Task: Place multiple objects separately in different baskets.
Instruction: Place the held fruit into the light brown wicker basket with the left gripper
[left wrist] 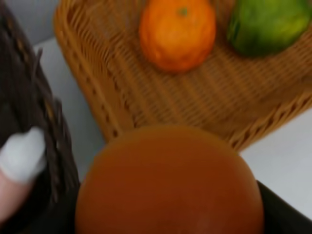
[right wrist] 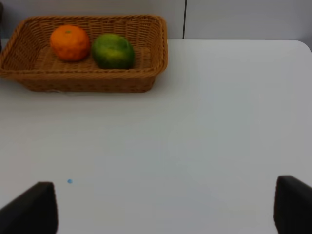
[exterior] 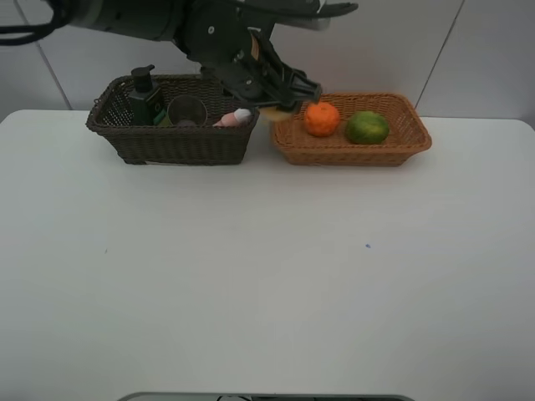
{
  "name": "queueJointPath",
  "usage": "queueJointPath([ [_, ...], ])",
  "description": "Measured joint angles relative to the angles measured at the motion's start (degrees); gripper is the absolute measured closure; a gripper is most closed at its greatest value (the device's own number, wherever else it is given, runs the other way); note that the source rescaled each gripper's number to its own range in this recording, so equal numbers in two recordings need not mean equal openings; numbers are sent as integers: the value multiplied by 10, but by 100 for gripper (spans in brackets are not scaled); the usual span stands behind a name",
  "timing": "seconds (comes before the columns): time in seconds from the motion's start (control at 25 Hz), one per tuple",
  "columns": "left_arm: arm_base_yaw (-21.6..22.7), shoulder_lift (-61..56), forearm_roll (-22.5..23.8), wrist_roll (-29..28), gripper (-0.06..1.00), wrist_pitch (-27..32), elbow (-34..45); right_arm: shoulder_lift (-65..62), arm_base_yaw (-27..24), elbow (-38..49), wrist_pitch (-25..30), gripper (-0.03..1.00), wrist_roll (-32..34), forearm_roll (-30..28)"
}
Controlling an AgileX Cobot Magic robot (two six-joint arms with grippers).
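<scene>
Two baskets stand side by side along the far edge of the white bench (exterior: pixel 267 276); the dark basket (exterior: pixel 171 142) sits toward the far left corner, the tan basket (exterior: pixel 351 149) just beside it toward the middle, the two near each other but whether they touch cannot be told.

In the dark basket stand the pump bottle (exterior: pixel 144 98) at its left end, the cup (exterior: pixel 186 111) beside it, and the pink bottle (exterior: pixel 233 118) lying tilted at its right end, white cap up; in the tan basket lie the orange (exterior: pixel 322 119) and the green fruit (exterior: pixel 367 128), close together, well inside the rim.

The left pincer (exterior: pixel 288 98) hangs over the left end of the tan basket, closed around the peach (left wrist: pixel 168 183); the wrist view shows the peach held above the basket's near left corner, the orange and green fruit beyond it; in the high view the peach is mostly hidden by the arm.

The right pincer (right wrist: pixel 165 207) hovers over bare bench toward the right, its fingers (right wrist: pixel 31 208) spread wide with nothing between them.
</scene>
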Motion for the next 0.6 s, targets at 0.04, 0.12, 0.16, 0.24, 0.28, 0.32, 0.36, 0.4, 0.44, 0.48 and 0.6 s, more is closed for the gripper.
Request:
queueJointPath([
  [0.04, 0, 0, 0, 0, 19, 0, 0, 0, 0, 0, 0, 9, 0, 0],
  [0.12, 0, 32, 0, 16, 19, -9, -48, 0, 0, 0, 0, 9, 0, 0],
  [0.16, 0, 46, 0, 18, 19, -12, -63, 0, 0, 0, 0, 9, 0, 0],
  [0.24, 0, 73, -1, 21, 19, -21, -89, 0, 0, 0, 0, 9, 0, 0],
  [0.28, 0, 84, -1, 21, 19, -28, -99, 0, 0, 0, 0, 9, 0, 0],
  [0.32, 0, 97, -1, 21, 19, -36, -108, 0, 0, 0, 0, 9, 0, 0],
  [0.36, 0, 108, -1, 22, 19, -48, -114, 0, 0, 0, 0, 9, 0, 0],
  [0.4, 0, 108, -1, 22, 19, -48, -114, 0, 0, 0, 0, 9, 0, 0],
  [0.44, 0, 125, -1, 23, 19, -75, -118, 0, 0, 0, 0, 9, 0, 0],
  [0.48, 0, 133, -1, 23, 19, -86, -118, 0, 0, 0, 0, 9, 0, 0],
  [0.6, -4, 152, -2, 24, 19, -100, -119, 0, 0, 0, 0, 9, 0, 0],
])
